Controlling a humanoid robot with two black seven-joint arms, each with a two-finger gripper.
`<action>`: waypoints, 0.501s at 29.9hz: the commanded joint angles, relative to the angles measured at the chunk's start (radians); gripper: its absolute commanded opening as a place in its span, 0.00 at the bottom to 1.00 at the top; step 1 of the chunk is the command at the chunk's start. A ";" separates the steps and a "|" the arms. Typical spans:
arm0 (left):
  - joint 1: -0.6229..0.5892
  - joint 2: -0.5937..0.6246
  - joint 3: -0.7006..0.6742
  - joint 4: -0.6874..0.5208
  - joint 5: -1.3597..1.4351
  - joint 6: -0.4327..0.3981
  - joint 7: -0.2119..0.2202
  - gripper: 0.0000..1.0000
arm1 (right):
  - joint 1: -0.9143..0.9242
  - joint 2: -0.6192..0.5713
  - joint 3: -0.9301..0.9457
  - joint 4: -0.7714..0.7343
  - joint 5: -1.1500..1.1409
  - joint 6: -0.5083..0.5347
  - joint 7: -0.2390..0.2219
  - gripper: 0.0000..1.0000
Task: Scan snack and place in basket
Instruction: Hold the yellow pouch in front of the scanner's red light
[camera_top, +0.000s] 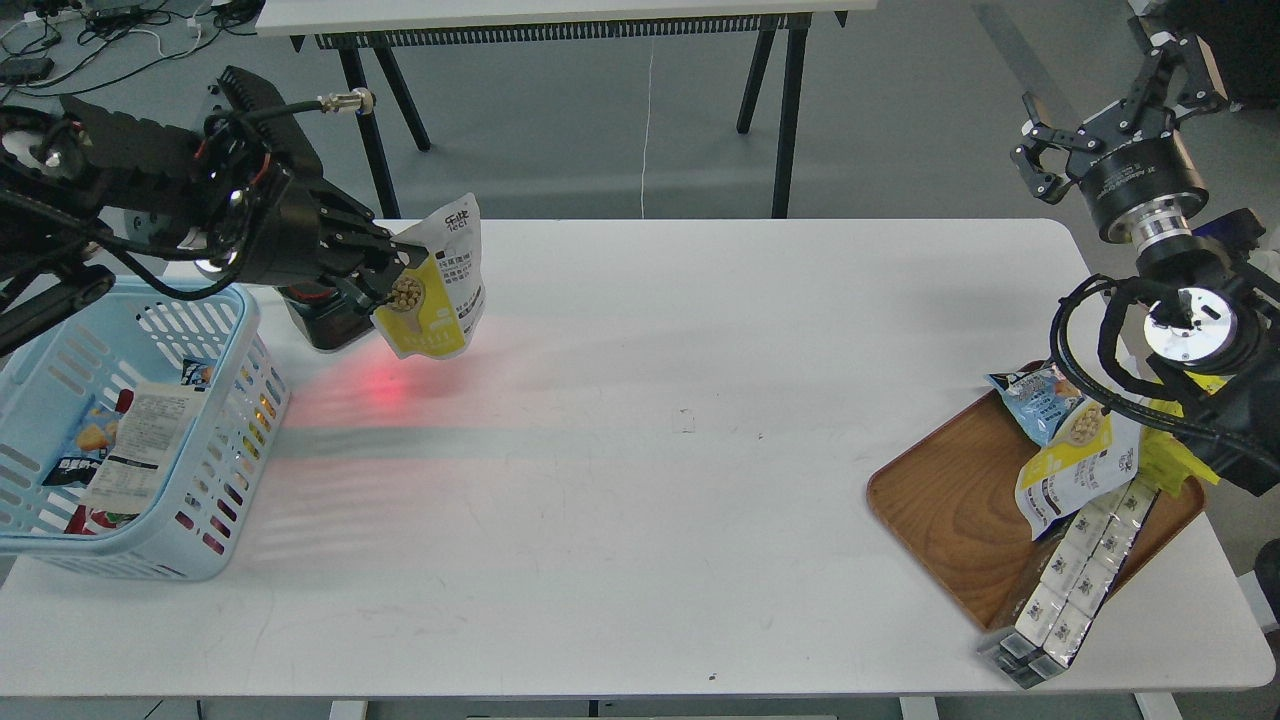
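Head view. The left gripper (392, 268) is seen at the end of the black left arm, raised above the far-left part of the white rectangular table (640, 480). It is clenched on the small stand-up snack pouch, half yellow with a round picture of beige balls, half white with black text (440, 285). The pouch is pinched at its left edge and hangs clear of the table, tilted, just right of the fingertips.

A dark boxy scanner unit (322, 318) is partly visible directly below and slightly left of the left gripper, standing on the table. A red glow (385, 388) is cast on the tabletop below the gripper and the pouch.

The light blue rectangular plastic basket with slotted sides (215, 440) is located down and to the left of the left gripper, near the left table edge. Several packs and a white printed paper slip (140, 445) are seen inside it. The held pouch is outside the basket, up and to its right.

The right gripper (1115, 105) is raised past the far-right table corner, well apart from the pouch. Its fingers are spread and nothing is held.

Below the right gripper, a brown wooden tray with rounded corners (945, 505) rests at the right table edge. A wider flat yellow-and-white pouch (1075, 465), a blue snack pack (1035, 395) and a long silver-white multipack (1085, 570) are lying on it; the multipack overhangs the tray's near edge.
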 joint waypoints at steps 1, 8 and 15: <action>0.009 -0.008 0.008 0.005 0.000 0.000 0.000 0.00 | 0.000 0.000 0.001 0.000 0.000 0.000 0.000 0.99; 0.010 -0.010 0.007 0.008 0.000 0.000 0.000 0.00 | 0.000 0.000 0.001 0.000 0.000 0.000 0.001 0.99; 0.006 0.058 -0.028 -0.009 0.000 0.000 0.000 0.00 | 0.000 0.000 0.001 0.000 0.000 0.000 0.001 0.99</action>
